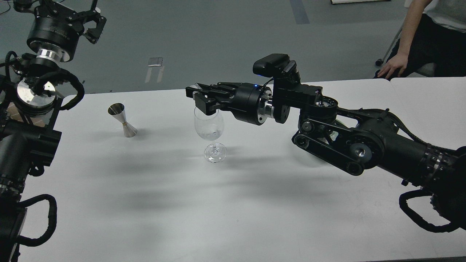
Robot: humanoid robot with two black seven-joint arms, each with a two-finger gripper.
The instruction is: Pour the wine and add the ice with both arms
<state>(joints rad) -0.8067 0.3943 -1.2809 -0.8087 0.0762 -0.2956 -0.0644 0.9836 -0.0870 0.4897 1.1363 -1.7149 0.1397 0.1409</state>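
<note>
My right gripper [196, 96] hangs just over the rim of the wine glass [209, 125], and its fingers point to the left. Between the fingertips I see a small pale glint, which could be a cube of ice, but it is too small to be sure. The fingers look narrow, close to each other; whether they really hold something I cannot tell. In the bowl of the glass there is a faint glinting near the bottom, perhaps ice [210, 134], but against the clear glass it is hard to separate.

I judge that ice cubes are hard, light and very slippery, more so when they begin to melt. I would take one across two flat faces with a gentle, steady squeeze, because too much force can shoot it out. The glass is thin and fragile and stands on a narrow foot, so the cube should drop from low over the rim, and I must not touch the rim from the side.

My right arm [364, 145] comes from the right side, stretched almost level over the white table [255, 218], with the wrist horizontal. My left gripper [89, 23] is raised high at the upper left, well apart from the glass, and its fingers seem spread and hold nothing. A steel jigger [123, 120] stands on the table to the left of the glass.
</note>
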